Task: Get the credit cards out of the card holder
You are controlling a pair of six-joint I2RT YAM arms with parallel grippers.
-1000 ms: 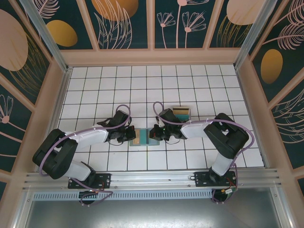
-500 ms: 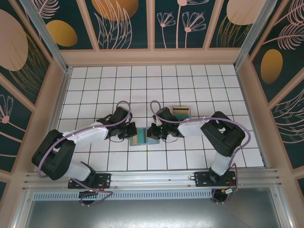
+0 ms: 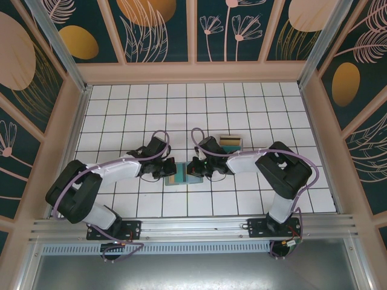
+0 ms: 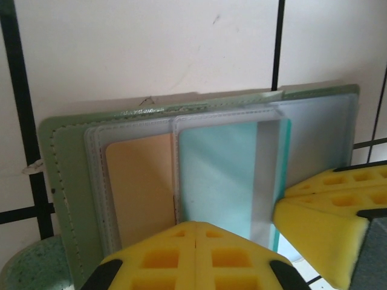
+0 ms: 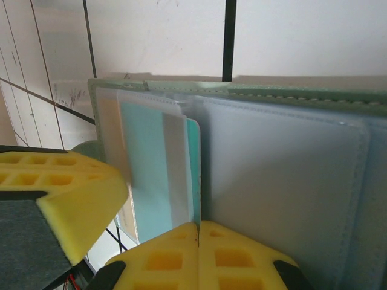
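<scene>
The card holder (image 4: 65, 199) lies open on the white tiles (image 4: 151, 48), just ahead of my left gripper (image 4: 196, 232) and my right gripper (image 5: 198, 229). A teal card (image 4: 217, 169) and a yellow-gold card (image 4: 139, 187) sit tucked in its clear pockets. Both sets of jaws are closed, the left gripping the holder. I judge the left is placed to steady the holder while the right works at the teal card.

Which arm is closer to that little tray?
Right. The right arm ends at the holder's right side, just near of the tray; the left arm ends at the holder's left side, farther off.
</scene>
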